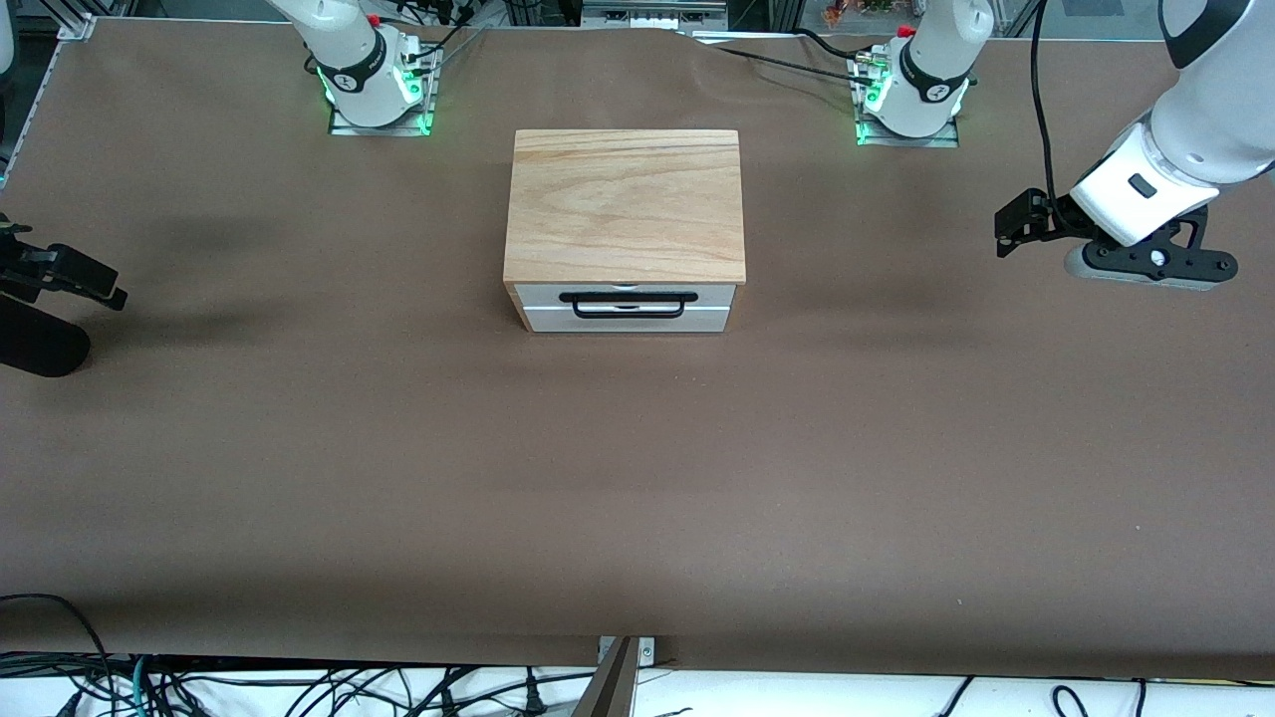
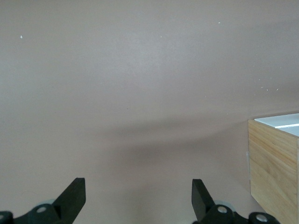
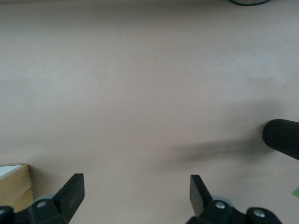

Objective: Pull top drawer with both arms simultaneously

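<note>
The light wooden cabinet (image 1: 626, 204) stands mid-table. Its top drawer (image 1: 709, 296) is closed, with a white front and a long black bar handle (image 1: 628, 302) facing the front camera. My left gripper (image 1: 1008, 237) hangs open and empty over bare table at the left arm's end, well apart from the cabinet. My right gripper (image 1: 112, 291) hangs open and empty over the table at the right arm's end. The left wrist view shows open fingers (image 2: 74, 193) and a cabinet corner (image 2: 273, 172). The right wrist view shows open fingers (image 3: 72, 189) and a cabinet corner (image 3: 14, 186).
A brown mat (image 1: 637, 478) covers the table. A black rounded cylinder (image 1: 40, 349) lies at the right arm's end, below my right gripper; it also shows in the right wrist view (image 3: 282, 137). Cables (image 1: 299, 687) hang past the table edge nearest the front camera.
</note>
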Motion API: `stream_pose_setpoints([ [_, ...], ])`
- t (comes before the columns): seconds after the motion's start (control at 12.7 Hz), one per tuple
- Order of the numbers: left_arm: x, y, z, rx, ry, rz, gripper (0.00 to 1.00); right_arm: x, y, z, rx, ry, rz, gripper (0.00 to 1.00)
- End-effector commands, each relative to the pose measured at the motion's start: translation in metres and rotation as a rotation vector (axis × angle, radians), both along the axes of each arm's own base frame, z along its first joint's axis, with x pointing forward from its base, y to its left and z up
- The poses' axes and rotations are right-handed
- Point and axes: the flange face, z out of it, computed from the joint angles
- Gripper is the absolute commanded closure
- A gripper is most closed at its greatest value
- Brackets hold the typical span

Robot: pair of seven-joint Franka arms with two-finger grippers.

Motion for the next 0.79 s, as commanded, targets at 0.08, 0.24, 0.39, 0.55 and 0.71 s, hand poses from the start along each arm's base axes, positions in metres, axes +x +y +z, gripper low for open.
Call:
stream_pose_setpoints([
  [0.08, 0.000, -0.002, 0.006, 0.022, 0.010, -0.006, 0.00, 0.007, 0.006, -0.019, -0.002, 0.039, 0.013, 0.00],
  [0.24, -0.001, -0.002, 0.006, 0.023, 0.009, 0.002, 0.00, 0.013, 0.017, -0.037, 0.017, 0.067, 0.022, 0.00],
  [0.39, -0.003, -0.010, 0.000, 0.022, 0.047, -0.026, 0.00, 0.023, 0.033, -0.062, 0.121, 0.095, 0.016, 0.00],
  [0.55, 0.000, -0.022, -0.019, -0.027, 0.107, -0.053, 0.00, 0.035, 0.054, -0.094, 0.263, 0.135, 0.004, 0.00],
  [0.71, 0.016, -0.042, -0.048, -0.183, 0.175, -0.044, 0.00, 0.042, 0.077, -0.115, 0.368, 0.165, -0.004, 0.00],
])
